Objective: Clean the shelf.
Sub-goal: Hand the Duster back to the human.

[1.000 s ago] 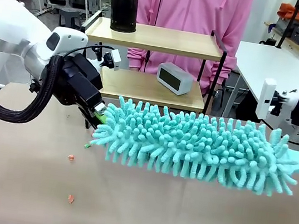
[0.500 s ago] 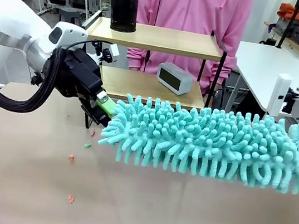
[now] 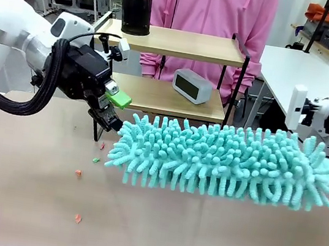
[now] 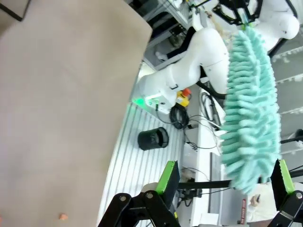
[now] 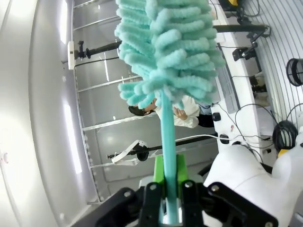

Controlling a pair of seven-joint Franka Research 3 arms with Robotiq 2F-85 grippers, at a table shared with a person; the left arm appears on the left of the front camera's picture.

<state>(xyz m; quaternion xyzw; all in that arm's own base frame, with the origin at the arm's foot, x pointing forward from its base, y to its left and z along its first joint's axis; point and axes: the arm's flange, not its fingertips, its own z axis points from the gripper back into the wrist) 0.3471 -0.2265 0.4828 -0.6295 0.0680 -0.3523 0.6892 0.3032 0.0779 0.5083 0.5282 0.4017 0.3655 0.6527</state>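
We see the shelf (image 3: 176, 44) at the counter's (image 3: 16, 200) far edge: two light wooden boards, thin black frame. Right pincer (image 5: 169, 189) is clenched on the duster (image 3: 221, 159) handle; left pincer (image 4: 222, 177) is released, beside the duster tip

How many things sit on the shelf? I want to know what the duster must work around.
2. A black cylinder stands at the left end of the shelf's top board; a small grey clock sits on the lower board. Others may hide behind the duster.
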